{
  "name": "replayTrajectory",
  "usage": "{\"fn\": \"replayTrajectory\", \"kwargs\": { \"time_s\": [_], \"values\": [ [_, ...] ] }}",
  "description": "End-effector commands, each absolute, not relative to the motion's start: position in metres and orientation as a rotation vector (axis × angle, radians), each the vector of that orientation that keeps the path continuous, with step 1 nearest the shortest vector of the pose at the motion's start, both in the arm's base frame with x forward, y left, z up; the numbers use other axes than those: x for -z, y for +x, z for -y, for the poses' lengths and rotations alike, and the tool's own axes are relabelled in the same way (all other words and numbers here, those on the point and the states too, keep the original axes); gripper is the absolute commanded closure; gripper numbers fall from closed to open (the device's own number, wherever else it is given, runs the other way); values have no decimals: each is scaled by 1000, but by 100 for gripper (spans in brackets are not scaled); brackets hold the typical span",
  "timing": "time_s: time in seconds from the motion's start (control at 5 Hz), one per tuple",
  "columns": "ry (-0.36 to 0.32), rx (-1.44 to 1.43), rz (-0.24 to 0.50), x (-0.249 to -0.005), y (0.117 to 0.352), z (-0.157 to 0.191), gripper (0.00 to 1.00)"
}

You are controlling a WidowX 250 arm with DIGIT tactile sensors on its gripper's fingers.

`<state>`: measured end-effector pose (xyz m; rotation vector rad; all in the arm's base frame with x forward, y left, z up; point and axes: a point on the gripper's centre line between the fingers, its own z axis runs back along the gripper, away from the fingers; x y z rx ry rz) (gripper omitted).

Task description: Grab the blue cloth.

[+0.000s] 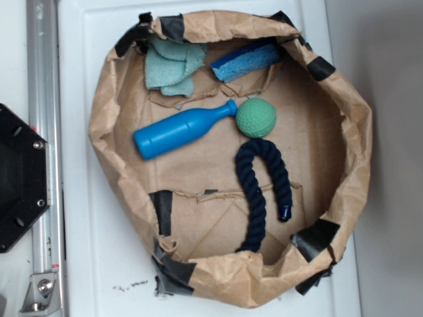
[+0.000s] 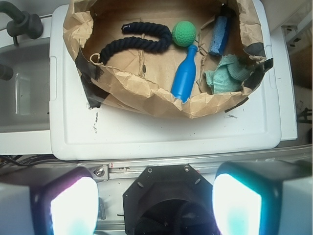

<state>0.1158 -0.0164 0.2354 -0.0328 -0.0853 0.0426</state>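
From the wrist view I see my hand (image 2: 155,205) held high and well back from the work, its two fingers (image 2: 73,205) spread wide apart at the bottom corners of the frame, nothing between them. The black base (image 2: 168,200) sits between the fingers below. In the exterior view the hand itself does not appear; only the black base (image 1: 20,178) shows at 9 o'clock.

A crumpled brown paper bag (image 1: 344,99), rolled down into a shallow bowl and patched with black tape (image 1: 316,236), rests on a white desk (image 1: 99,264). Inside it, in the exterior view: the blue cloth (image 1: 170,65) at 11 o'clock, against the bag's wall; a blue sponge (image 1: 246,61) at 12 o'clock, just beside the cloth; a blue bottle (image 1: 182,131) lying on its side left of centre, its neck touching a green ball (image 1: 256,118); a dark navy rope (image 1: 261,191) bent into an arch below the ball.

The cloth is pale teal, fuzzy, bunched in loose folds.
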Motion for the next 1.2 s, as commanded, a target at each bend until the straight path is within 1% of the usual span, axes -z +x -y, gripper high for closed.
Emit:
{"fn": "replayTrajectory", "kwargs": {
  "time_s": [0.0, 0.2, 0.4, 0.6, 0.8, 1.0],
  "values": [
    [-33, -43, 85, -235, 116, 16, 0],
    [129, -70, 52, -185, 166, 0, 0],
    [150, -18, 36, -155, 210, -8, 0],
    [125, 83, 17, -132, 228, -19, 0],
    [130, 95, 21, -117, 232, -40, 0],
    [152, 95, 5, -96, 235, -60, 0]
  ]
}}
